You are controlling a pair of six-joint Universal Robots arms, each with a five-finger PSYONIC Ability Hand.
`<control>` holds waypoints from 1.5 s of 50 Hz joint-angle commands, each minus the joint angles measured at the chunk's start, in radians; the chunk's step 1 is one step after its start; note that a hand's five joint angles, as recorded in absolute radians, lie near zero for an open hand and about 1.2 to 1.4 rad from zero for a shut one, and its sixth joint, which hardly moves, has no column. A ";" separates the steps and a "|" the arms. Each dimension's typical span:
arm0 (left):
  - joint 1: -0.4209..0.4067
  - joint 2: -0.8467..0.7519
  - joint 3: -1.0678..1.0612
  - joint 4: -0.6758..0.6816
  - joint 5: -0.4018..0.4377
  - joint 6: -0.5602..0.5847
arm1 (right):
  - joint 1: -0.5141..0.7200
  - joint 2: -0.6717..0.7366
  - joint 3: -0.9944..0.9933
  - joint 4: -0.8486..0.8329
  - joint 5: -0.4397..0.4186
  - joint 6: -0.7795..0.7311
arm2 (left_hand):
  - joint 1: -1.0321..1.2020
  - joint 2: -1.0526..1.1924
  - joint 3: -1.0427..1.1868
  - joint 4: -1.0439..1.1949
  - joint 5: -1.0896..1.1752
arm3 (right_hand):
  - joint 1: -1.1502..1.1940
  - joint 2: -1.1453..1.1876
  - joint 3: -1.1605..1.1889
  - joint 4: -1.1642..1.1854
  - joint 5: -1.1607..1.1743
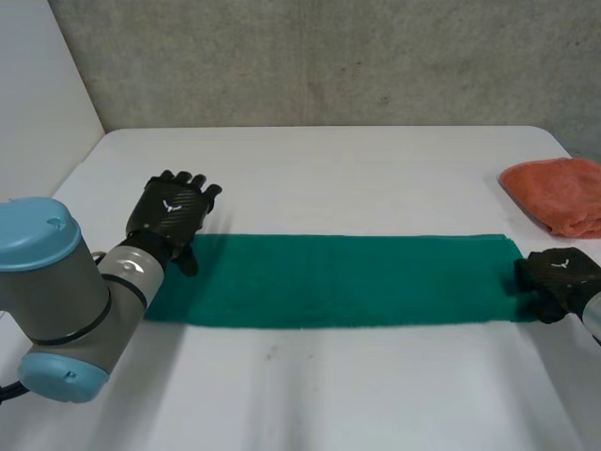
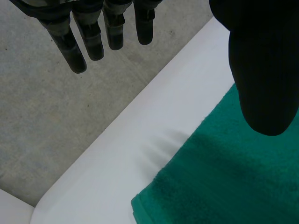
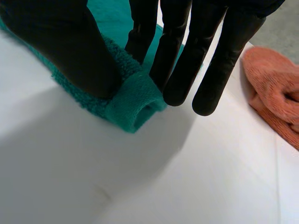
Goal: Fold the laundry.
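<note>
Green towel (image 1: 329, 280) lies stretched across the bench (image 1: 329, 178) middle. Left hand (image 1: 169, 214) at its left end, fingers (image 2: 96, 39) straight, holding nothing. Right hand (image 1: 561, 277) pinches its right end against the thumb. Orange cloth (image 1: 559, 193) at the right edge.

A white table (image 1: 310, 385) (matte) meets a mottled grey wall (image 1: 329, 56).

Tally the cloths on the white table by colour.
Long green terry towel, spread flat: 1
Crumpled orange terry cloth: 1
Total: 2
</note>
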 commanded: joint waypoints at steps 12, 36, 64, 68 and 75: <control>-0.001 0.037 -0.006 -0.002 -0.004 -0.006 | -0.270 -0.100 -0.063 -0.007 0.113 -0.324 | -0.018 -0.029 -0.036 -0.028 -0.047 | 0.421 0.224 0.216 0.209 0.245; -0.001 0.098 -0.032 -0.003 -0.010 -0.020 | 0.867 -0.024 -0.171 -0.211 -0.085 -0.147 | -0.018 -0.029 -0.036 -0.027 -0.046 | 0.421 0.224 0.216 0.209 0.245; -0.254 -0.037 0.082 -0.002 -0.012 -0.024 | 0.335 -0.099 0.091 0.019 0.035 0.177 | -0.018 -0.029 -0.036 -0.028 -0.047 | -0.237 -0.434 -0.443 -0.449 -0.413; -0.256 -0.040 0.080 -0.005 -0.012 -0.024 | 0.267 -0.087 0.099 0.019 0.058 0.088 | -0.018 -0.029 -0.036 -0.028 -0.047 | 0.421 0.224 0.216 0.209 0.245; -0.247 -0.004 0.073 -0.025 -0.023 -0.027 | 0.310 -0.110 0.030 0.005 0.173 0.030 | -0.015 -0.026 -0.033 -0.024 -0.043 | 0.421 0.224 0.216 0.209 0.245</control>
